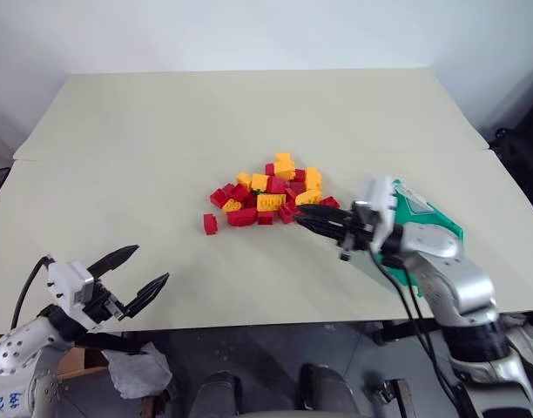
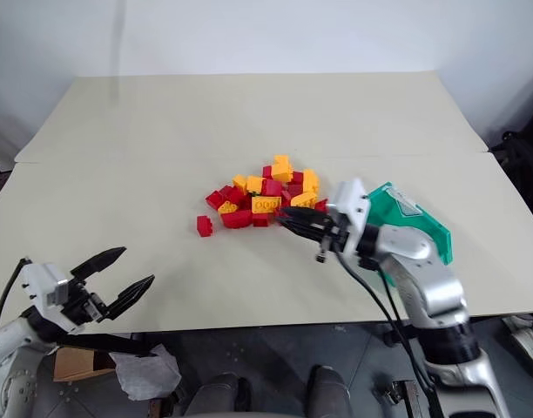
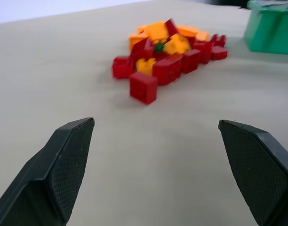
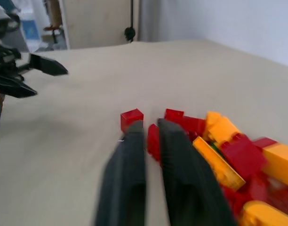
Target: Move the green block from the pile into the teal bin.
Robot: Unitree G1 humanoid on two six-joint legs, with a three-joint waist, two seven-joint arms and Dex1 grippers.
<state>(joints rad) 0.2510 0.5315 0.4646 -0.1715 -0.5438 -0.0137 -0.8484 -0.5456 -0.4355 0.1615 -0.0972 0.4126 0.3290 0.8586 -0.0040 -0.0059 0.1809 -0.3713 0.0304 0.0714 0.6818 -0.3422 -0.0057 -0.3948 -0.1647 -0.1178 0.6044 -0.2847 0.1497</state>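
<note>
The right gripper (image 1: pixel 303 212), jaws pressed together, noses the pile (image 1: pixel 271 198) at centre frame; the left gripper (image 1: pixel 145 274), lower left, is spread.

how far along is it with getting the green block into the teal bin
Nothing looks done yet: the green block still sits buried among the red and yellow bricks of the pile. In hand: the right gripper, fingers shut and holding nothing, is at the pile's near edge. The left gripper hangs open, well away from the pile. Left: dig out the block, grasp it and carry it to the teal bin.
</note>
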